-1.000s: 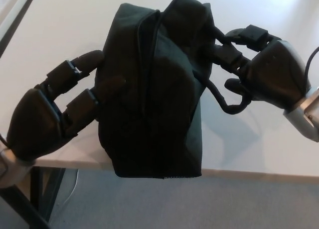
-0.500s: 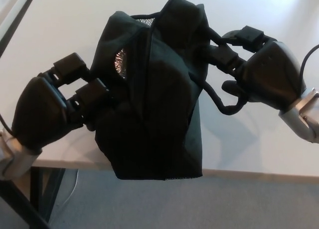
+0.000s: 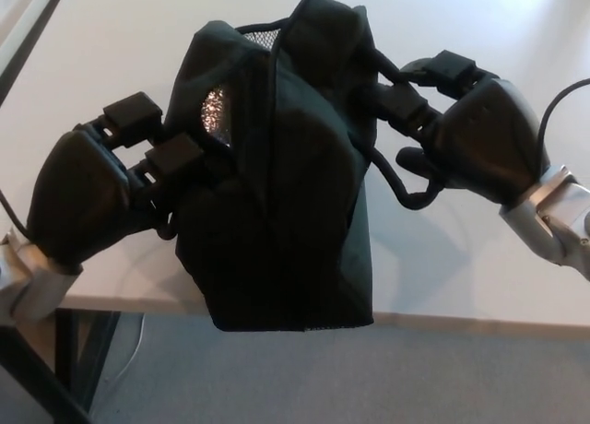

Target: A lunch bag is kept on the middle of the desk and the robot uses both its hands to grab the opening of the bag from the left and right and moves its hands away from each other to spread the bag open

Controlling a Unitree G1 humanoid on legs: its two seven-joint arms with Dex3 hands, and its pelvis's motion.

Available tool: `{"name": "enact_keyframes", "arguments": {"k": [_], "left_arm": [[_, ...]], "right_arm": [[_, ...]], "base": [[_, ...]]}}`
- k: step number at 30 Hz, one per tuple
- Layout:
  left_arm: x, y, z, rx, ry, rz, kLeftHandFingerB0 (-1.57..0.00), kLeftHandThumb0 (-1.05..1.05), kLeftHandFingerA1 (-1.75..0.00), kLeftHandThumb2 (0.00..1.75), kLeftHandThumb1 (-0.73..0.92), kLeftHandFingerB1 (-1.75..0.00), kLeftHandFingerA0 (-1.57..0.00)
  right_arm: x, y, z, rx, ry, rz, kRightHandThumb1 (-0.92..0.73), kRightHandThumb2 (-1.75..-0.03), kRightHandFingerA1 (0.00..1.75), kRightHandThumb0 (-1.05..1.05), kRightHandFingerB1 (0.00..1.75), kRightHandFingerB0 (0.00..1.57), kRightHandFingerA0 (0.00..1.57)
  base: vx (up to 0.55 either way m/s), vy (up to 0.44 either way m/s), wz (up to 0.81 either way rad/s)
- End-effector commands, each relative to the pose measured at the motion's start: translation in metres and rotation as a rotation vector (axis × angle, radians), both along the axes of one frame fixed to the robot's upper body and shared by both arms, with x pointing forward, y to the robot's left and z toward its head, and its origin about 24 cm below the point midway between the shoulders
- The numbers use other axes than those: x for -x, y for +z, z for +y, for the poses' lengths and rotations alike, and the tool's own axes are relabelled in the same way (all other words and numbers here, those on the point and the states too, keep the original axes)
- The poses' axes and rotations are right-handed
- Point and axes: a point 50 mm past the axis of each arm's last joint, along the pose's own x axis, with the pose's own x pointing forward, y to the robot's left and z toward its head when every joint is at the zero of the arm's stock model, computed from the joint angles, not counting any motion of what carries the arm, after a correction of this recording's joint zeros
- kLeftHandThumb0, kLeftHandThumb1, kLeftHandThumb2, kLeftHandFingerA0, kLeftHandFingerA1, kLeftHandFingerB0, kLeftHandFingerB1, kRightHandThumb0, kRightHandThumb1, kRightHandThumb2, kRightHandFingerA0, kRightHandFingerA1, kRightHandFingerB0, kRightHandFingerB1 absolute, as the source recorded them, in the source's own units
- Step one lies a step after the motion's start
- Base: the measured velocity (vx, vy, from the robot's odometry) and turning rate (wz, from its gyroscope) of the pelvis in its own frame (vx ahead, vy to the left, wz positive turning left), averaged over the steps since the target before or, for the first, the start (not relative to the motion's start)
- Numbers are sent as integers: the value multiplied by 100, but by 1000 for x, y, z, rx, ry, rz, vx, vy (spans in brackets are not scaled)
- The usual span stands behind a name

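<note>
Black fabric fills the middle of the view — the lunch bag (image 3: 277, 175) stands at the near edge of the white counter (image 3: 111, 46), its base overhanging the rim. The left robot hand (image 3: 101, 189) is curled into the bag's left side, fingers closed on the cloth. The right robot hand (image 3: 466, 124) grips the right side beside a looped strap (image 3: 406, 189). A silvery lining (image 3: 216, 111) shows through a narrow gap.
</note>
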Motion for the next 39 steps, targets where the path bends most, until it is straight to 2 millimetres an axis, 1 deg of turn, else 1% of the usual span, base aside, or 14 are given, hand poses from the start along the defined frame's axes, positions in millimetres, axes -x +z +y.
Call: {"name": "enact_keyframes", "arguments": {"k": [1,2,3,4,5,6,8,9,17,18,19,22,29,39], "left_arm": [[1,-5,0,9,5,77,-72,-17,-156,75,77,-143,-82],[2,-6,2,13,10,81,-74,-10,-155,93,67,-147,-82],[3,-7,4,17,16,84,-74,-10,-155,93,67,-147,-82],[4,-10,8,29,36,105,-79,-6,-146,94,62,-139,-86],[7,-15,14,44,65,135,-79,-6,-146,94,62,-139,-86],[8,-17,16,54,83,150,-85,-5,-150,99,58,-125,-86],[11,-24,22,72,117,182,-85,-5,-150,93,62,-120,-86],[13,-27,24,79,129,189,-84,-2,-152,105,57,-133,-87],[18,-36,31,109,184,229,-87,-4,-148,108,53,-121,-88],[20,-39,33,121,201,242,-89,-5,-149,109,52,-123,-89],[22,-42,35,144,214,259,-90,-5,-145,108,53,-121,-90],[28,-51,39,216,240,315,-87,-8,-141,104,56,-121,-88],[47,-71,44,345,269,404,-88,5,-137,109,53,-119,-86],[43,-68,42,348,269,406,-90,3,-129,106,54,-114,-87]], "right_arm": [[0,0,5,-68,9,-3,-59,-57,113,-35,80,83,88],[0,-1,5,-60,7,-9,-58,-60,144,-32,100,87,94],[1,-2,4,-50,5,-15,-58,-60,144,-32,100,87,94],[2,-6,3,-53,-1,2,-51,-58,154,-25,74,95,95],[3,-11,1,-60,-9,29,-51,-58,154,-25,74,95,95],[4,-12,-1,-64,-9,34,-50,-57,146,-26,57,89,97],[7,-17,-5,-66,-11,45,-50,-57,145,-26,55,88,98],[8,-20,-7,-64,-15,52,-51,-58,147,-25,59,92,94],[12,-29,-16,-89,-35,60,-59,-57,154,-27,74,93,91],[13,-31,-19,-89,-39,68,-53,-69,150,-38,114,80,93],[14,-32,-22,-91,-45,76,-63,-62,162,-35,135,72,84],[16,-37,-30,-97,-66,82,-63,-59,162,-32,145,70,84],[24,-54,-45,-113,-137,118,-62,-62,160,-33,135,77,87],[21,-51,-42,-144,-147,132,-65,-63,160,-34,135,74,85]], "base": [[0,0,0],[0,0,0],[0,0,0],[0,0,0],[0,0,0],[0,0,0],[0,0,0],[0,0,0],[0,0,0],[0,0,0],[0,0,0],[0,0,0],[0,0,0],[0,0,0]]}}
